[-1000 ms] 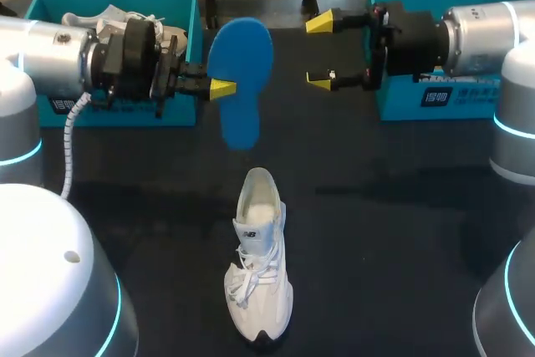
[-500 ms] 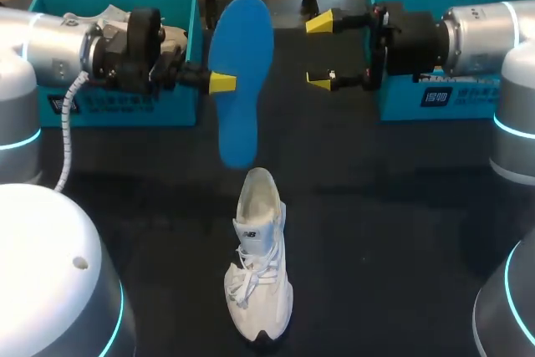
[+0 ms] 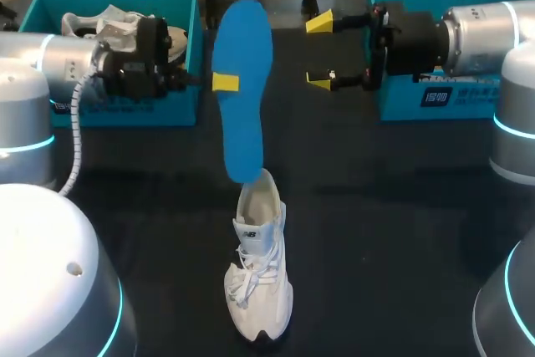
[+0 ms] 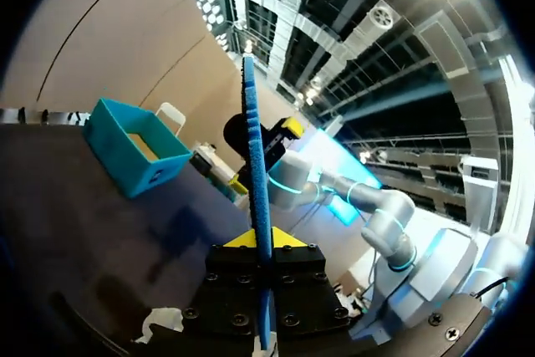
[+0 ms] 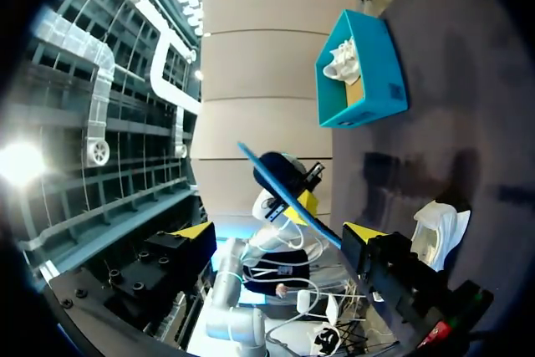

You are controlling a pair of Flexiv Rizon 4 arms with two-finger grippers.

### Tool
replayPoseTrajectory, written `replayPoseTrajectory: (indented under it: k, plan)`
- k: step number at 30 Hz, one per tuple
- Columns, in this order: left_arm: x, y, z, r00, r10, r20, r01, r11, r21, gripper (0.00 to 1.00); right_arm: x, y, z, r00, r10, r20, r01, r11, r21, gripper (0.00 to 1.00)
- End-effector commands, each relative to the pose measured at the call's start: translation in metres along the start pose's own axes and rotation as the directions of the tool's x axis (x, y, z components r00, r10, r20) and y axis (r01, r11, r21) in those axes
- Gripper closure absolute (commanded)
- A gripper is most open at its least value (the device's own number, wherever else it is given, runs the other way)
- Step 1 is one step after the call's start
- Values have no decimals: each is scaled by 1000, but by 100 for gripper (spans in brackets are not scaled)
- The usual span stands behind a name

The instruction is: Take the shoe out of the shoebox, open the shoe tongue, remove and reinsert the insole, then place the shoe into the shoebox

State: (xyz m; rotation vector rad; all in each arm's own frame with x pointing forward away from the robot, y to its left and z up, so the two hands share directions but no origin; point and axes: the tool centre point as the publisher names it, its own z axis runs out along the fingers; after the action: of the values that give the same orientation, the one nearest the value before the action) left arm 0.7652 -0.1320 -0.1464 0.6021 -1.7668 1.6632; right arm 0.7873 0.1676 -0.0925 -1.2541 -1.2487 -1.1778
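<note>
The left gripper is shut tight on the blue insole. Its two yellow tips pinch the insole from both sides, near the middle of one long edge. In the left wrist view the insole shows as a thin blue line standing straight up between the tips. The insole hangs in the air over the dark table. One end points to the far side of the table. The other end points down at the white shoe. From above, that low end sits right over the open heel of the shoe, but I cannot tell if it touches. The shoe stands on its sole in the middle of the table, out of both boxes. Its toe points to the robot and its laces are loose. The right gripper is wide open and holds nothing. It hangs just beside the insole, with its tips well apart. The left shoebox sits behind the left arm and has another white shoe in it. The right shoebox sits under the right arm.
</note>
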Motion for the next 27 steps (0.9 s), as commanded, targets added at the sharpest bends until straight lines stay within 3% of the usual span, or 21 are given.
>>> replayPoseTrajectory:
  k: [1,14,18,27]
  plan:
    - [-9,5,8,1000,-21,-16,21,1000,-6,100,1,-1,0,1000,2,4,-2,1000,-1,0]
    - [-31,17,13,957,-289,9,288,956,61,100,1,-1,0,1000,2,4,-2,1000,-1,0]
    - [-31,19,13,932,-361,9,357,926,121,100,1,-1,0,1000,2,4,-2,1000,-1,0]
    - [-36,28,17,836,-541,-87,548,827,123,100,1,-1,0,1000,2,4,-2,1000,-1,0]
